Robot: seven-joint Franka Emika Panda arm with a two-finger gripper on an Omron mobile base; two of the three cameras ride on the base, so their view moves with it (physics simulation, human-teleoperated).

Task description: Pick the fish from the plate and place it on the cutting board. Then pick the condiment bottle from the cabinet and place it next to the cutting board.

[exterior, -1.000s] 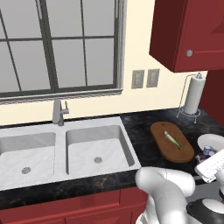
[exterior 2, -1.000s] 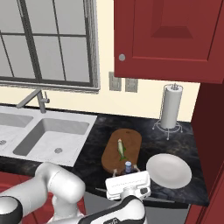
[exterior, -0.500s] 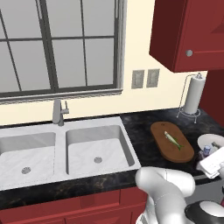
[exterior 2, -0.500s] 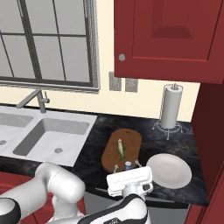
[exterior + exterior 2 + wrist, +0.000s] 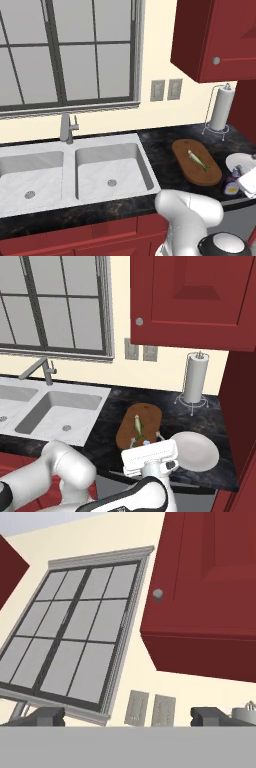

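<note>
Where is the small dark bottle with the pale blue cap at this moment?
The small dark bottle with the pale blue cap stands on the black counter, at the near end of the brown wooden cutting board, beside the round white plate.

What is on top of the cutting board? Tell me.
The fish lies on the cutting board, along its middle. In the right base view the robot's hand covers the board's near end, so that part cannot be checked.
</note>
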